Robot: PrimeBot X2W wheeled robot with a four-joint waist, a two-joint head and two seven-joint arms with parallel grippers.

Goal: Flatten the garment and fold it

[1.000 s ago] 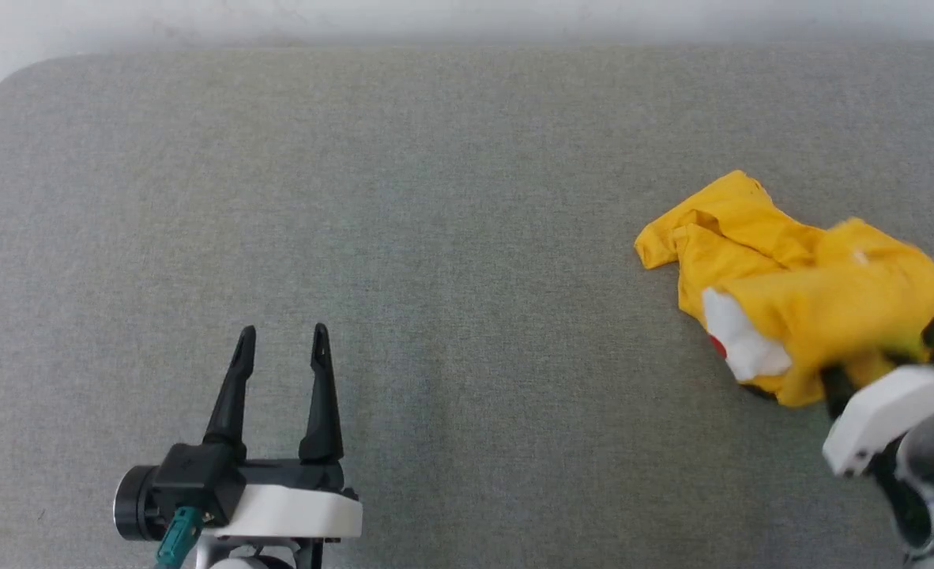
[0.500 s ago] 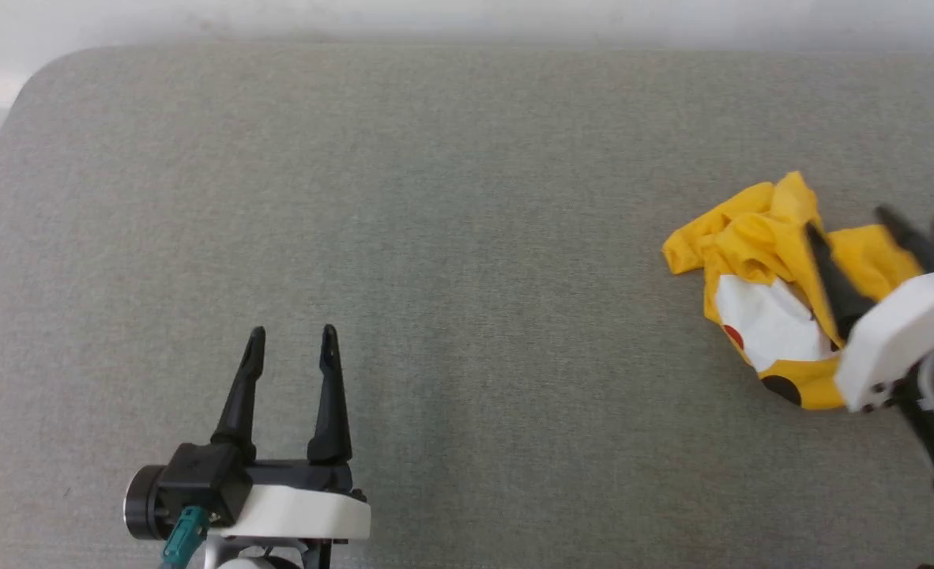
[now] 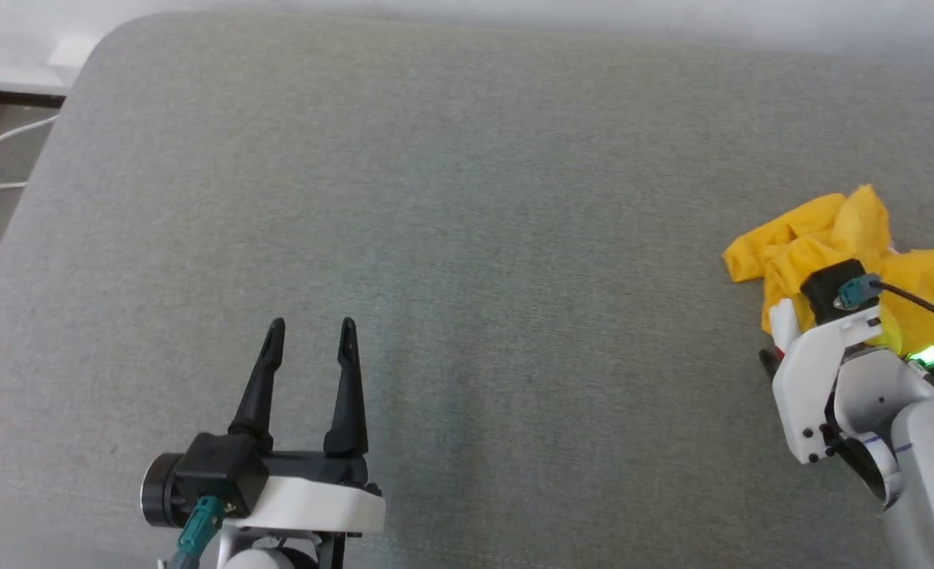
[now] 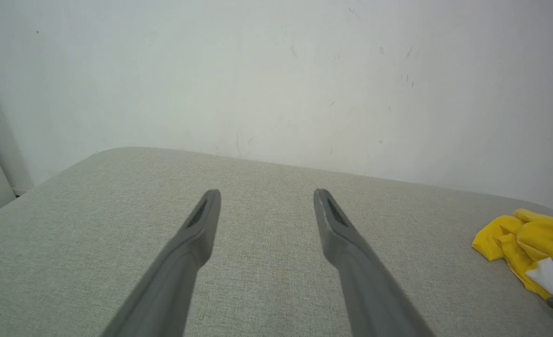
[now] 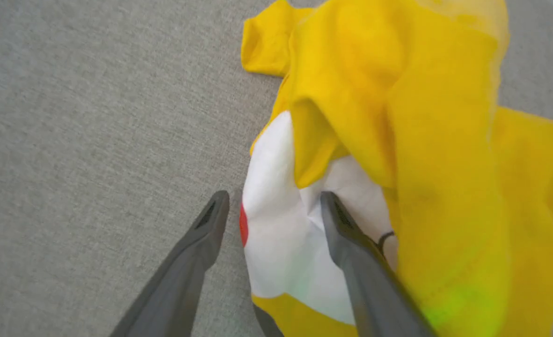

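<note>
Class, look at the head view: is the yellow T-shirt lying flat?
No, the T-shirt lies bunched in a crumpled heap on the grey surface.

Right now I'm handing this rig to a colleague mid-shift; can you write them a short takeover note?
Bright yellow cotton T-shirt: crumpled heap at the right side of the grey fabric surface.
Left gripper: open, empty, over bare surface, well apart from the T-shirt.
Right gripper: open, nothing held, fingers straddling the edge of the shirt's white print patch.
Done: nothing visible; not flattened.
Left: grasp, spread flat, fold.
</note>
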